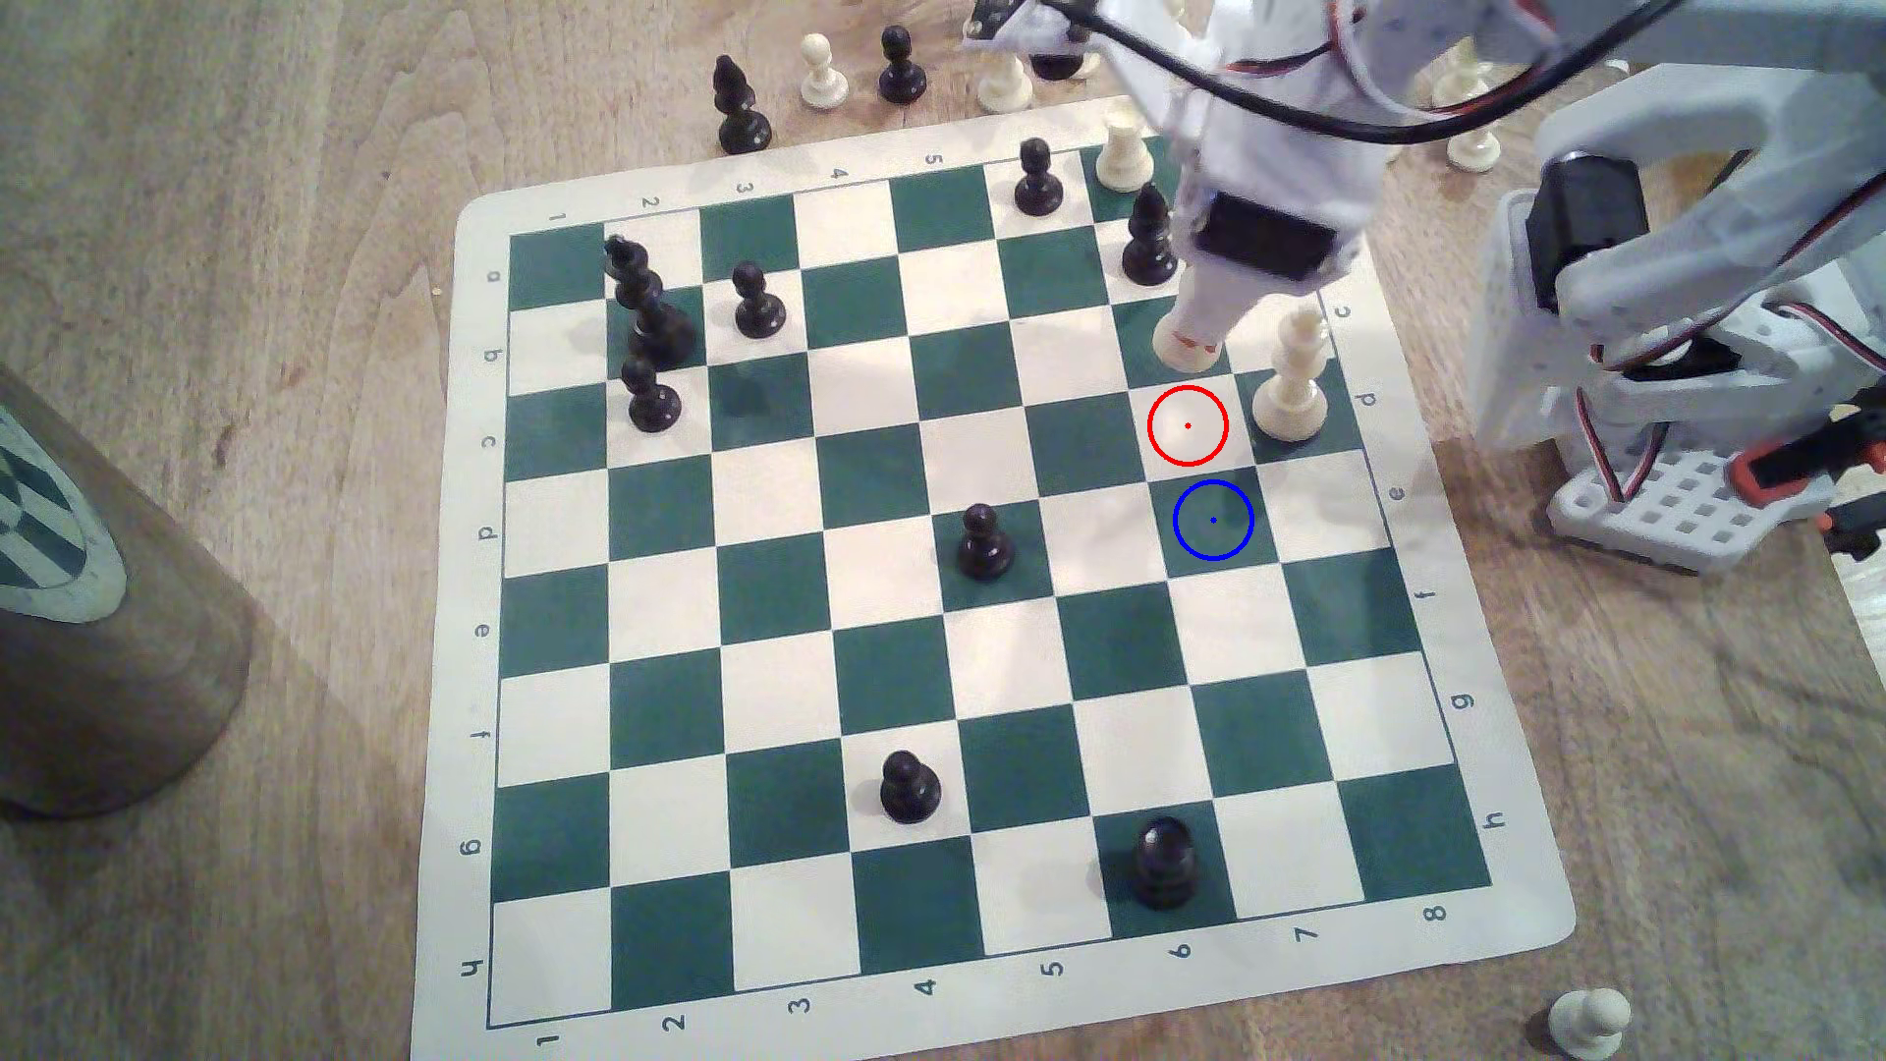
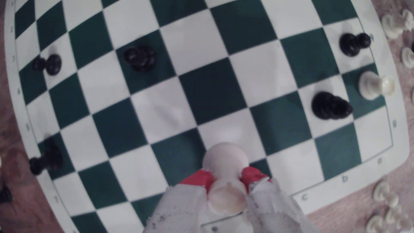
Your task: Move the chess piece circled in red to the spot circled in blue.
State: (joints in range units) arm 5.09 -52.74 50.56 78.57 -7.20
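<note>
The white arm's gripper (image 1: 1189,347), with its red-tipped, tape-wrapped fingers (image 2: 252,175), is clamped on the short cream-white plastic rook (image 2: 225,177) at its narrow waist. Gripping there probably makes sense, since the wider notched top and flared base on either side of the fingers would keep the piece from slipping through. In the exterior view the rook (image 1: 1186,350) sits in the upper right of the frame, just above the red-ringed white square (image 1: 1187,425), which is bare; the piece looks lifted off the green-and-white vinyl chess mat (image 1: 1510,918), though its height cannot be told for sure. Its long axis runs along the fingers: in the wrist view, at bottom centre of the frame, the notched top faces the camera and the round base points away toward the board, so the rook hangs roughly upright, perhaps slightly tilted with the gripper. The dark green square with the thin blue ring and centre dot (image 1: 1212,519) lies directly below the red ring in the exterior view, one square nearer the frame's bottom and unoccupied. A tall cream crowned piece (image 1: 1294,383) stands just right of the red ring, so the carry toward the blue ring should stay clear of it.
</note>
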